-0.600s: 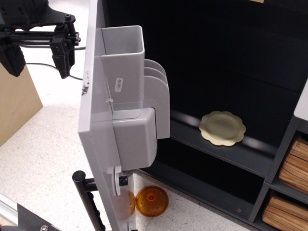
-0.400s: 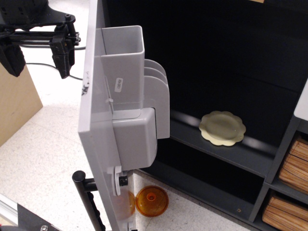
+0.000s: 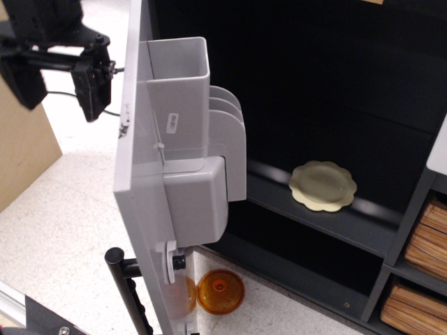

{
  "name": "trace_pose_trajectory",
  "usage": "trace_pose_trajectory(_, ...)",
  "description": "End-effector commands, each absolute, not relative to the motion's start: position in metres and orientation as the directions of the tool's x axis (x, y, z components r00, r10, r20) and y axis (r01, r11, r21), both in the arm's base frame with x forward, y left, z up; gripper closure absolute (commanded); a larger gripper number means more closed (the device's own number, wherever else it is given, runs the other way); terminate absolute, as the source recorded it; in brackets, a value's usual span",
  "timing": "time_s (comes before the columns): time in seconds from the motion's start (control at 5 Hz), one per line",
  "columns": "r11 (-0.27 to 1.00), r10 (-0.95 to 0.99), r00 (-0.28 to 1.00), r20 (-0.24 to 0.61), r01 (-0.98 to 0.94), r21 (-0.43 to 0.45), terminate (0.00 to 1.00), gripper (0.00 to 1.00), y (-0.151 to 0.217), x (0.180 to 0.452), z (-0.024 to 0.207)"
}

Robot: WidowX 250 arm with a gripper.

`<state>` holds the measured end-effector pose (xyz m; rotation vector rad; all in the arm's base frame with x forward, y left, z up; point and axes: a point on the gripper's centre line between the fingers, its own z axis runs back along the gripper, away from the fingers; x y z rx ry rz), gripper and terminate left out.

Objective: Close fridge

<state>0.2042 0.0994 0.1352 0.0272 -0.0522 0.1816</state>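
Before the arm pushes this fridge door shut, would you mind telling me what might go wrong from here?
The pincer sits outside the open fridge door, near its top edge and not clearly touching; a push that high may glance off the edge rather than swing it.

The orange disc lies on the floor close to the door's lower corner and might catch the door or be knocked aside.

The long black bar handle could snag the arm.

One fridge (image 3: pixel 293 105), door (image 3: pixel 133 174) open. Two bins (image 3: pixel 183 105) on the door, one tall, one low. One plate (image 3: pixel 323 184) on a shelf. One orange lid (image 3: pixel 221 292) on the floor. One gripper (image 3: pixel 59 80), far left. Two baskets (image 3: pixel 426 241), right.
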Motion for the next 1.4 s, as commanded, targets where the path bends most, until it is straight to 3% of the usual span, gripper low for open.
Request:
trace_pose_trajectory(0.0, 0.973, -0.228, 0.973, 0.039, 0.226, 0.044, 0.00, 0.00, 0.093, 0.203, 0.135)
trace_pose_trajectory(0.2, 0.928, -0.368, 0.929, 0.029, 0.365, 0.077, 0.00, 0.00, 0.079, 0.182, 0.123)
trace_pose_trajectory(0.6, 0.881, -0.472, 0.881, 0.030, 0.469, 0.061, 0.00, 0.00, 0.032, 0.154, 0.103)
trace_pose_trajectory(1.0, 0.911, -0.411, 0.903, 0.126, 0.411, 0.024, 0.00, 0.00, -0.016, 0.178, 0.095)
trace_pose_trajectory(1.2, 0.931, -0.360, 0.917, 0.171, 0.364, 0.011, 0.00, 0.00, -0.035, 0.205, 0.096)
